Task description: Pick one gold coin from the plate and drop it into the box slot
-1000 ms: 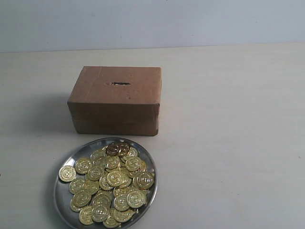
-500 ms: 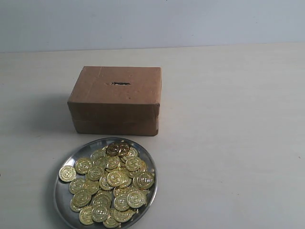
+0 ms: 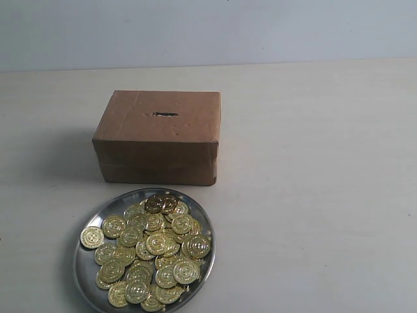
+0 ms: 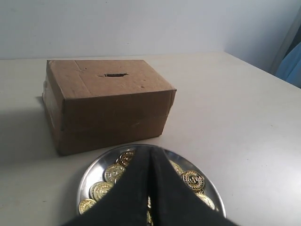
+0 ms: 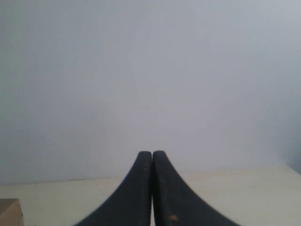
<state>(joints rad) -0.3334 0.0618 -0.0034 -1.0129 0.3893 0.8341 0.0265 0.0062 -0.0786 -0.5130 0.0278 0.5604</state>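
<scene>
The silver plate [image 3: 86,274] sits at the front of the table, heaped with several gold coins [image 3: 156,244]. Behind it stands the brown cardboard box [image 3: 156,140], its dark slot [image 3: 165,115] in the top face. Neither gripper shows in the exterior view. In the left wrist view my left gripper [image 4: 150,149] is shut with nothing in it, poised over the plate [image 4: 89,176] and coins [image 4: 193,179], with the box [image 4: 108,110] and slot [image 4: 115,75] beyond. My right gripper [image 5: 152,153] is shut and empty, facing the wall, away from the plate.
The pale table [image 3: 313,169] stretches wide to the right of the box and plate. A grey-white wall [image 3: 208,29] backs it. A corner of the box [image 5: 9,211] shows in the right wrist view, and something blue [image 4: 292,66] at the edge of the left wrist view.
</scene>
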